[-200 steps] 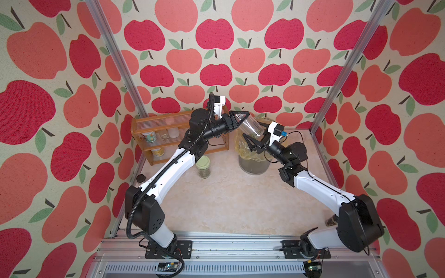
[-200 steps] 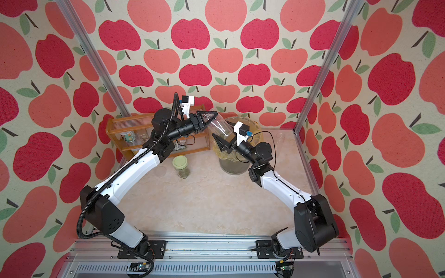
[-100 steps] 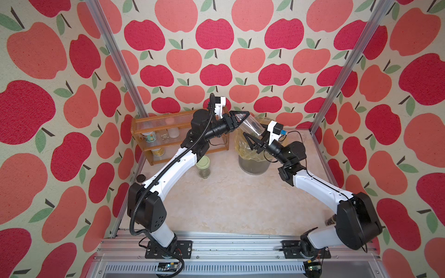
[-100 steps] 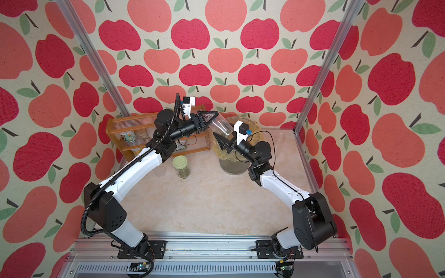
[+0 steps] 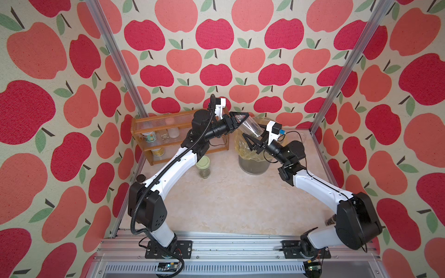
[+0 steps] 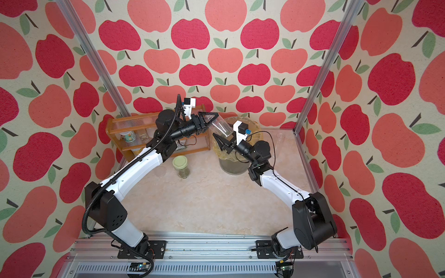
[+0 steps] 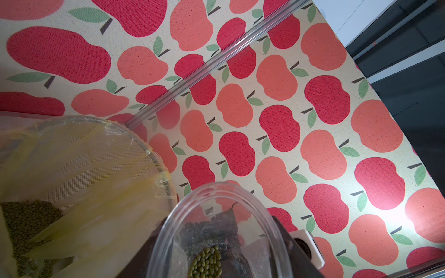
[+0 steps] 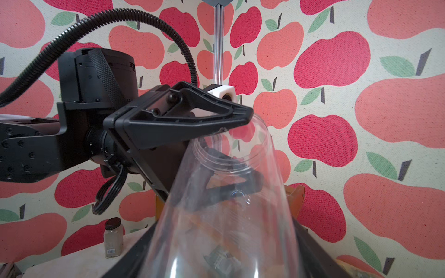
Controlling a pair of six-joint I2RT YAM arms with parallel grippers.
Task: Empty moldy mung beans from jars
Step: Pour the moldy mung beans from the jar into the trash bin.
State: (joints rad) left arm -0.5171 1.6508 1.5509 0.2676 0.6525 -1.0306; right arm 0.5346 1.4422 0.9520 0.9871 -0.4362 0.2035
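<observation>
A short clear jar hangs tilted over the bin, held from one end. My left gripper is shut on its threaded mouth end. My right gripper has the base end between its fingers, which stand wide open. A small clump of mung beans shows through the jar's wall. A squat glass jar with a pale green lid stands on the table with beans inside.
Under the jar stands a mesh bin with a yellow bag and beans at its bottom. A wooden rack with tubs lines the back left. A small brown-capped jar and a dark cap sit on the table.
The jar and both grippers have stayed over the bin. The left arm's shoulder and elbow have shifted a little.
</observation>
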